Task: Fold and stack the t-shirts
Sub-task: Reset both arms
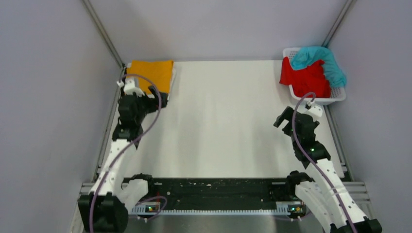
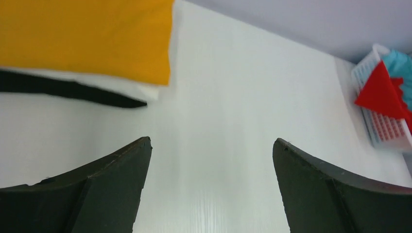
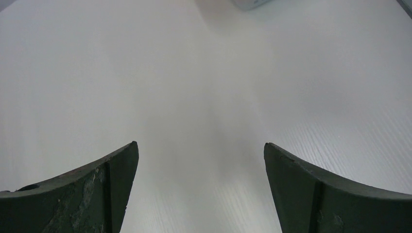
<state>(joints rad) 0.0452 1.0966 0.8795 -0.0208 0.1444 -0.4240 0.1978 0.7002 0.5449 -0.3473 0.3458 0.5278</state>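
A folded mustard-orange t-shirt (image 1: pixel 151 74) lies on top of a stack at the table's far left corner. In the left wrist view the orange shirt (image 2: pixel 87 39) rests on a white shirt (image 2: pixel 143 90), and that on a black shirt (image 2: pixel 73 90). A red t-shirt (image 1: pixel 306 78) and a teal t-shirt (image 1: pixel 323 60) lie crumpled in the white basket (image 1: pixel 337 99) at the far right. My left gripper (image 1: pixel 159 99) is open and empty, just in front of the stack. My right gripper (image 1: pixel 284 116) is open and empty over bare table, near the basket.
The white table top (image 1: pixel 218 121) is bounded by metal rails along its left and right sides and grey walls around. A black strip (image 1: pixel 214 189) runs along the near edge between the arm bases. The basket also shows in the left wrist view (image 2: pixel 384 131).
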